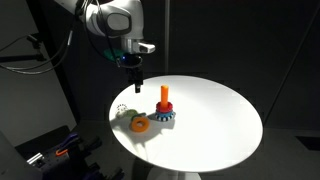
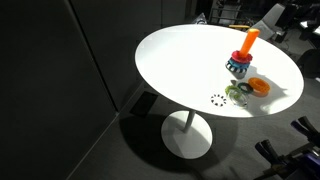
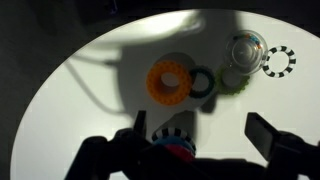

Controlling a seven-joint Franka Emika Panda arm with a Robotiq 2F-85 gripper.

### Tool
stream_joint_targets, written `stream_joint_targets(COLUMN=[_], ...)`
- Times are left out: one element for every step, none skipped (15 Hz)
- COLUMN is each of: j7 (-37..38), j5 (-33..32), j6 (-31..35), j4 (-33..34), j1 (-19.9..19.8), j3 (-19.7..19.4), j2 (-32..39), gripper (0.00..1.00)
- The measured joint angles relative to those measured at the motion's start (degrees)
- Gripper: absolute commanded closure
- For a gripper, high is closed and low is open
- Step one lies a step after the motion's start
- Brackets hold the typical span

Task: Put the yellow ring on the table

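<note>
One round white bench across the middle of both exterior views. Over its upper-left rim, a pale robot arm, pointing down, clear of the top. Jaws spread wide at the lower corners of the wrist view, holding nothing. Between them, at the bottom edge, a stacking toy with a black-and-white base, a blue ring and a red ring. Flat on the bench at the centre of the wrist frame, apart from the toy, the yellow ring. Just right of it, a small green ring. Further upper right, a clear ball and a dotted black-and-white circle.
</note>
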Motion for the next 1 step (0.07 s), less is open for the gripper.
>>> stream_joint_targets(j7=[0.0], j5=[0.0], j6=[0.0], j4=[0.0], j1=[0.0], j3=[0.0], j2=[0.0], gripper=[0.00])
